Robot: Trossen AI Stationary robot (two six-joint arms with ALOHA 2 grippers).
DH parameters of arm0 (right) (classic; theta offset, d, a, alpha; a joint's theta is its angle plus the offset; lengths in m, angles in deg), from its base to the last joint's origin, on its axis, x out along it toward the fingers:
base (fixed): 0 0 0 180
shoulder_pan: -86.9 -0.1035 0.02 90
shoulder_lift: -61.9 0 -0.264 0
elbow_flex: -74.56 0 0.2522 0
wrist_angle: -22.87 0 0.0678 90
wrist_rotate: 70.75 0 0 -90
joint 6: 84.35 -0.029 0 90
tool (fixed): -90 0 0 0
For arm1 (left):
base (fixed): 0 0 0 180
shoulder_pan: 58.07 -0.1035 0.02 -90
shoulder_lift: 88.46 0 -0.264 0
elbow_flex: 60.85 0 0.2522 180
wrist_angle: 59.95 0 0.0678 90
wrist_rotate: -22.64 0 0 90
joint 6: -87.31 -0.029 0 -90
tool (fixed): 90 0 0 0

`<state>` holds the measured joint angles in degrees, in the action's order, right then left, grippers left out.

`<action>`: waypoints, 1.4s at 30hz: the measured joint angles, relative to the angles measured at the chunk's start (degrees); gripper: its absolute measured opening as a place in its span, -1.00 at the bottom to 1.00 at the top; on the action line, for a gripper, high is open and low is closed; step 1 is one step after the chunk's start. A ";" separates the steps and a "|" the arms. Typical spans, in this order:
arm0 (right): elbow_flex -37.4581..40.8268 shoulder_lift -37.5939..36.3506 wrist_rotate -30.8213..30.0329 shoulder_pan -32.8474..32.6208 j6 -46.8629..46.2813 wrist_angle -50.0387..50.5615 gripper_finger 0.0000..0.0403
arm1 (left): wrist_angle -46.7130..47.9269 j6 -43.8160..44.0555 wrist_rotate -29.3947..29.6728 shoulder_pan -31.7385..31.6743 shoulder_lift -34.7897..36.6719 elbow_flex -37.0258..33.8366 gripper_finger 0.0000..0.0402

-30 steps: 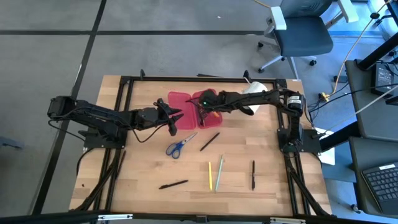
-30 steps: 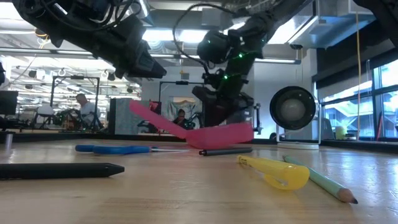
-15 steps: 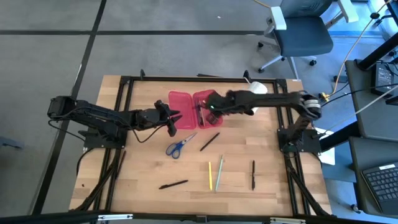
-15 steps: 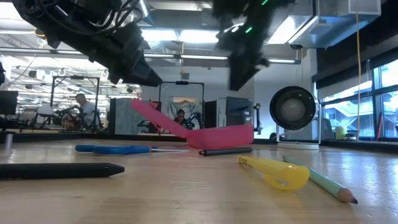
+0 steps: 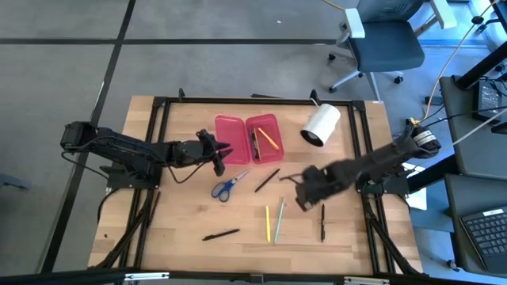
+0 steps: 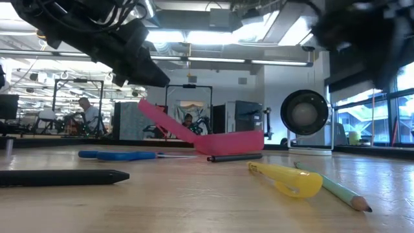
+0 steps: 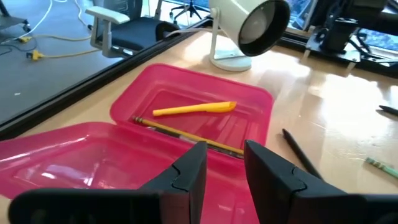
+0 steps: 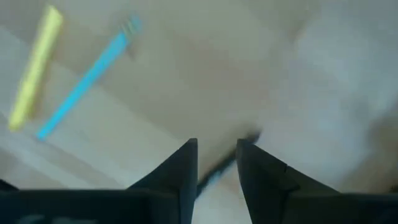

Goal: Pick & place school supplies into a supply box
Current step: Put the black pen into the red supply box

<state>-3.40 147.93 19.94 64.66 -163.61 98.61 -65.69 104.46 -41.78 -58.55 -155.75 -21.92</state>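
Wooden table (image 5: pixel 182 214) on my feed, with the open pink box (image 5: pixel 248 138) at the far middle holding a yellow pen (image 5: pixel 268 138) and a pencil (image 7: pixel 186 135). My left gripper (image 5: pixel 223 155) hovers at the box's left half, fingers a little apart, holding nothing. My right gripper (image 5: pixel 302 198) sits over bare wood near a black pen (image 5: pixel 322 222), slightly open and empty too; scissors (image 5: pixel 229 185) lie just in front of the box.

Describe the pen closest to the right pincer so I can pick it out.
Start at the pink supply box at the table's far edge, then come toward the near edge past the right pincer. The black pen lies alone, right of the yellow pen and green pencil.
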 joint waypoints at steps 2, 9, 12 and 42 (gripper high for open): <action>1.81 0.01 2.44 -3.08 -6.37 -1.66 -0.43 | -0.01 -0.48 -0.09 0.19 0.00 0.01 -0.50; 9.70 0.03 10.29 -9.76 -20.57 -12.28 -0.43 | -0.01 -1.33 -0.02 0.19 0.00 0.31 -0.50; 12.54 0.03 12.35 -10.14 -21.65 -16.99 -0.43 | -0.03 -1.36 -0.02 0.19 0.00 0.31 -0.50; 28.17 -0.15 13.61 -10.04 -26.74 -36.40 -0.43 | -0.02 -2.91 0.03 0.12 0.00 0.39 -0.50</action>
<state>24.77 147.79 33.55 54.62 -190.35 62.21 -65.71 101.55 -41.75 -58.43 -155.75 -21.53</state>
